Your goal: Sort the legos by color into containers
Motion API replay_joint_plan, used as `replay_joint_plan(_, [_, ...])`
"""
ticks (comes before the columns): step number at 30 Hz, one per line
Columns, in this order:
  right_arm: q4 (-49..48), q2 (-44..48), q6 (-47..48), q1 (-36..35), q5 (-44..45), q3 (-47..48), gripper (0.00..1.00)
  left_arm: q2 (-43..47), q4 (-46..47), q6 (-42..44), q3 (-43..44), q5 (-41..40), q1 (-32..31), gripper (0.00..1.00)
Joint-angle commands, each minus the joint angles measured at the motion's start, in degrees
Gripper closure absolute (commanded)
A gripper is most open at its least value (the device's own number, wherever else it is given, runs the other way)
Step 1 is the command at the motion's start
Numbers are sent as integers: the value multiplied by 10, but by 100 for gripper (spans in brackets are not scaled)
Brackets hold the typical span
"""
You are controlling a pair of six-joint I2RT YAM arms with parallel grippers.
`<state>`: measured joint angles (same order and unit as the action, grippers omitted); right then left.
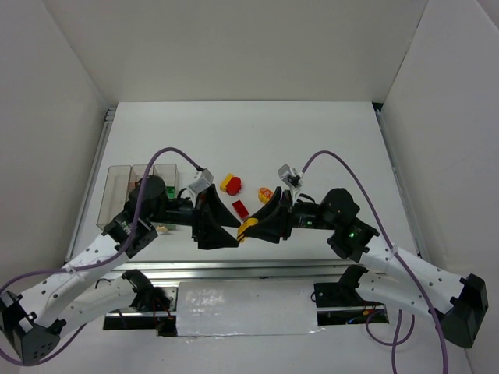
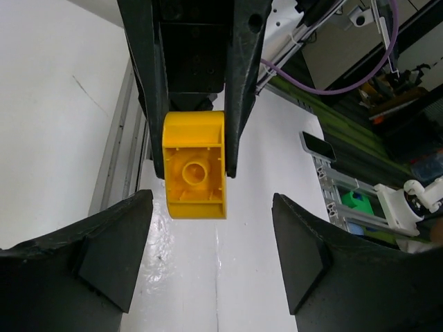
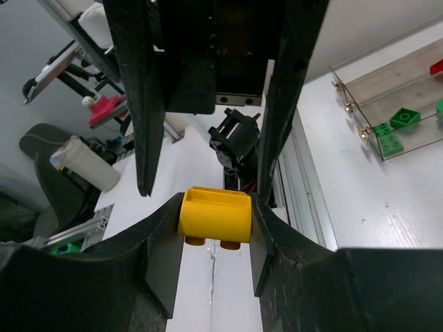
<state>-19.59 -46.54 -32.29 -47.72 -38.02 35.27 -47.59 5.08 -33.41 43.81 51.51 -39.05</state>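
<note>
Yellow lego piece (image 1: 248,227) hangs at 6 o'clock over the worktop (image 1: 312,148). Containers (image 1: 111,195) sit at 9 o'clock. Left gripper (image 2: 212,228) straddles the piece, jaws wide and not touching it. Right gripper (image 3: 214,221) pinches it. If released too soon, it could drop. No readable writing shows.

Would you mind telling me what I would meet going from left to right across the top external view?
The containers → red-and-yellow lego → yellow lego held in the right gripper → small yellowish lego. The red brick overlaps these, so it is omitted.
</note>
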Motion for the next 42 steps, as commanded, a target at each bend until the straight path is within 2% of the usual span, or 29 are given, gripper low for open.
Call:
replay_joint_plan(1, [-36, -7, 1, 2, -35, 23, 100, -14, 20, 18, 14, 6, -13, 18])
replay_joint_plan(5, [-41, -10, 2, 1, -50, 27, 100, -38, 19, 17, 21, 5, -21, 22])
replay_joint_plan(11, [-33, -24, 10, 0, -27, 33, 100, -45, 20, 17, 36, -1, -38, 45])
replay_joint_plan(13, [-33, -28, 9, 1, -10, 31, 100, -51, 7, 25, 44, -2, -45, 61])
replay_joint_plan(14, [-34, -29, 7, 1, -8, 31, 100, -52, 5, 26, 46, -5, -45, 73])
replay_joint_plan(15, [-40, -31, 7, 1, -7, 30, 98, -54, 1, 30, 49, -10, -46, 98])
replay_joint_plan(16, [-41, -32, 7, 1, -8, 28, 84, -57, -13, 33, 51, -15, -46, 100])
replay_joint_plan(17, [-45, -32, 6, 2, -7, 25, 62, -57, -24, 39, 54, -25, -46, 100])
replay_joint_plan(18, [-43, -23, 6, 2, 2, 20, 34, -58, -42, 52, 65, -52, -46, 100])
replay_joint_plan(19, [-40, -17, 7, 3, 32, 17, 1, -61, -102, 64, 75, -83, -45, 100])
replay_joint_plan(21, [-8, 11, 13, 15, 65, 6, 0, -70, -173, 103, 114, -190, -40, 100])
replay_joint_plan(24, [17, 58, 16, 70, 83, -21, 0, -104, -262, 127, 143, -256, 23, 100])
replay_joint_plan(25, [24, 72, 16, 88, 87, -29, 0, -111, -279, 130, 146, -261, 86, 100])
replay_joint_plan(26, [46, 100, 22, 114, 106, -34, 0, -118, -303, 139, 151, -271, 119, 100])
replay_joint_plan(27, [61, 112, 35, 125, 121, -41, 0, -138, -320, 144, 157, -322, 180, 100])
replay_joint_plan(29, [115, 133, 50, 134, 177, -36, 0, -176, -357, 156, 171, -408, 231, 100])
replay_joint_plan(30, [131, 136, 61, 134, 192, -33, 0, -191, -369, 162, 177, -493, 275, 100])
replay_joint_plan(31, [149, 137, 64, 134, 200, -29, 0, -204, -372, 171, 185, -512, 295, 100])
replay_joint_plan(33, [159, 133, 73, 135, 197, -25, 0, -229, -347, 199, 178, -566, 344, 100])
replay_joint_plan(36, [151, 132, 77, 135, 187, -34, 0, -230, -279, 226, 142, -529, 431, 100])
replay_joint_plan(38, [144, 132, 75, 135, 175, -48, 0, -221, -234, 245, 126, -576, 460, 100])
replay_joint_plan(42, [121, 129, 70, 135, 139, -63, 0, -205, -162, 321, 70, -704, 471, 100])
